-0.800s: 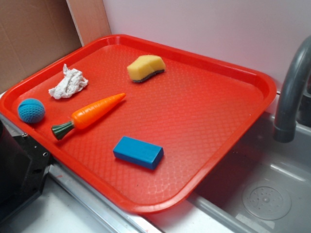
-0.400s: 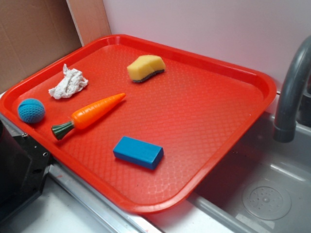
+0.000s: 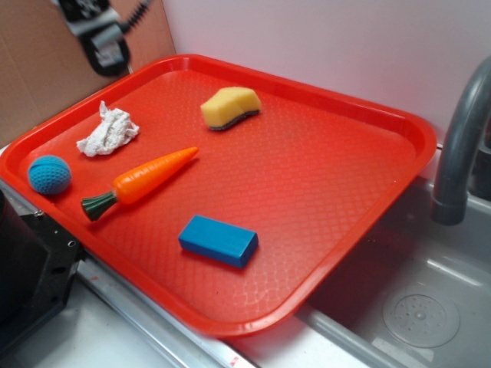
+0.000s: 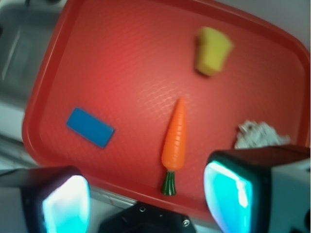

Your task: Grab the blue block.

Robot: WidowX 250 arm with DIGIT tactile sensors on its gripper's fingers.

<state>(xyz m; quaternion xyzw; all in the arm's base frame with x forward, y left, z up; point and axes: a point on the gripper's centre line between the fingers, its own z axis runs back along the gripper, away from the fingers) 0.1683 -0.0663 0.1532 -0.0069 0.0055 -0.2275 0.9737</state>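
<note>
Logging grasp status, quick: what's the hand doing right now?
Hand: open, fingers spread wide, holding nothing; high above the tray, away from the blue block.

In the exterior view only a small part of the robot shows at the top left corner: a black and grey body with a pale grey panel, and a ribbed black cable running off to the right. The end effector fills the bottom of the wrist view. Its two fingers are chunky blocks with black outer shells and glossy inner faces that glow cyan to white. The right one joins a pale grey housing. Between them sits a black base with small round screw holes
</note>
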